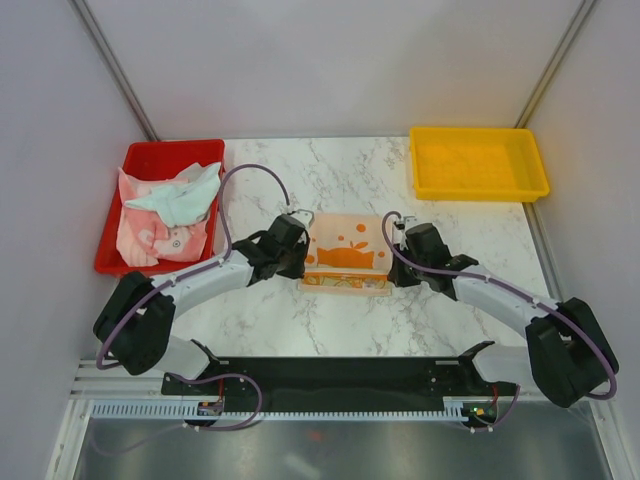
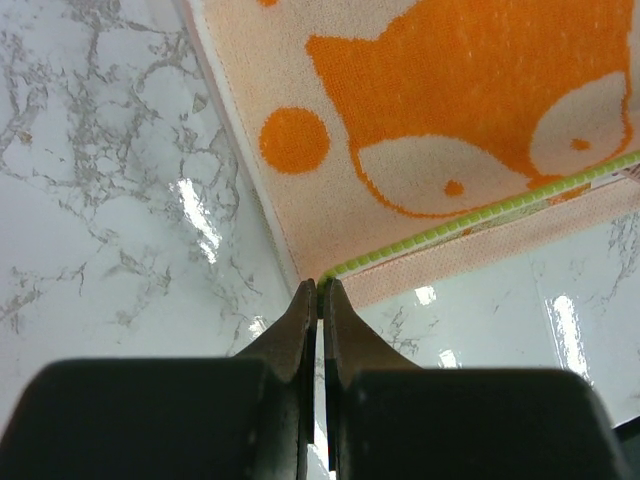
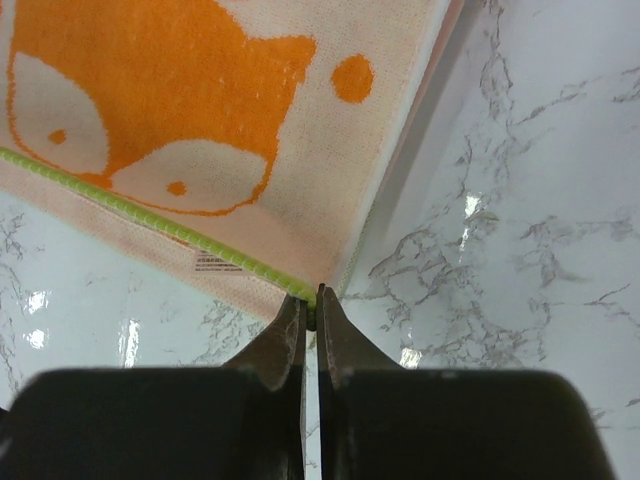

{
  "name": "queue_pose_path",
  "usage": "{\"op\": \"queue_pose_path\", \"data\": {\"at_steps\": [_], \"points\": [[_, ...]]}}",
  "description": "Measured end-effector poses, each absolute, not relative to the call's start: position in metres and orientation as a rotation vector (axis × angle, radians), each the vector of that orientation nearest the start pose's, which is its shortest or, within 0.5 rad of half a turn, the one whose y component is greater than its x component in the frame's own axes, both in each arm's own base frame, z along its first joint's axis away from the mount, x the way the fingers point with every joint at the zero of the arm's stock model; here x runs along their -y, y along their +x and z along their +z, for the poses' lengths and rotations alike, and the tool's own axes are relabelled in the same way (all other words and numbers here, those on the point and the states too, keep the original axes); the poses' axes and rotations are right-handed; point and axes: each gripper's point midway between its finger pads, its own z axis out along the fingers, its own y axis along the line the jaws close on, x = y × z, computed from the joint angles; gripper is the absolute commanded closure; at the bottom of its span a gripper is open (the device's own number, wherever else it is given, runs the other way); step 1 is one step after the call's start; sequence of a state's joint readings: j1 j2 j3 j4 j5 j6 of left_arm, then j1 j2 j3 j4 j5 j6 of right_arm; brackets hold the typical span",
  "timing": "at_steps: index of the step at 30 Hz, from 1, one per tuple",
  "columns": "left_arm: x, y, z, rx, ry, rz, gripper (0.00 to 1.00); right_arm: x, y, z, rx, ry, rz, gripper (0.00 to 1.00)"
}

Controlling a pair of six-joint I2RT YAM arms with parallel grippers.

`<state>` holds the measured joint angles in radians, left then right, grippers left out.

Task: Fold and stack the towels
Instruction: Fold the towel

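A peach towel (image 1: 345,252) with an orange fox print and a green edge lies on the marble table, folded over itself. My left gripper (image 1: 297,262) is shut on its near left corner, seen in the left wrist view (image 2: 320,288). My right gripper (image 1: 392,268) is shut on its near right corner, seen in the right wrist view (image 3: 311,297). The towel fills the top of both wrist views (image 2: 440,130) (image 3: 190,130). Crumpled pink (image 1: 150,235) and mint green (image 1: 180,198) towels lie in the red tray (image 1: 170,152) at the left.
A yellow tray (image 1: 478,163) stands at the back right. Bare marble table (image 1: 330,325) lies in front of the towel. Grey walls close both sides. A white label (image 3: 215,263) shows on the towel's lower layer.
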<state>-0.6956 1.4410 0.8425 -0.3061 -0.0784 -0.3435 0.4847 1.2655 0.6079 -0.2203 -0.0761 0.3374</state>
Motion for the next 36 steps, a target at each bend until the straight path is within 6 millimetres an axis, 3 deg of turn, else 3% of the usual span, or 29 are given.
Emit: {"op": "queue_pose_path", "data": {"at_steps": [3, 5, 11, 14, 19, 23, 26, 29, 36], "points": [[0.222, 0.263, 0.063, -2.48, 0.405, -0.344, 0.93, -0.164, 0.25, 0.047, -2.488, -0.219, 0.455, 0.8], [0.222, 0.261, 0.061, -2.488, 0.405, -0.34, 0.79, -0.164, 0.249, 0.05, -2.481, -0.214, 0.459, 0.76], [0.21, 0.255, 0.056, -2.53, 0.366, -0.268, 0.56, -0.158, 0.242, 0.065, -2.466, -0.198, 0.453, 0.69], [0.204, 0.254, 0.061, -2.541, 0.348, -0.236, 0.53, -0.156, 0.241, 0.077, -2.456, -0.186, 0.452, 0.68], [0.216, 0.266, 0.1, -2.465, 0.303, -0.303, 0.52, -0.16, 0.249, 0.099, -2.417, -0.168, 0.471, 0.68], [0.225, 0.275, 0.118, -2.422, 0.278, -0.348, 0.53, -0.17, 0.253, 0.099, -2.416, -0.172, 0.515, 0.68], [0.237, 0.27, 0.108, -2.464, 0.267, -0.419, 0.53, -0.178, 0.256, 0.086, -2.451, -0.168, 0.548, 0.68], [0.244, 0.26, 0.085, -2.535, 0.243, -0.475, 0.53, -0.18, 0.254, 0.066, -2.488, -0.161, 0.554, 0.68], [0.236, 0.231, 0.032, -2.745, 0.079, -0.458, 0.56, -0.17, 0.239, 0.027, -2.59, -0.145, 0.505, 0.72]]}}
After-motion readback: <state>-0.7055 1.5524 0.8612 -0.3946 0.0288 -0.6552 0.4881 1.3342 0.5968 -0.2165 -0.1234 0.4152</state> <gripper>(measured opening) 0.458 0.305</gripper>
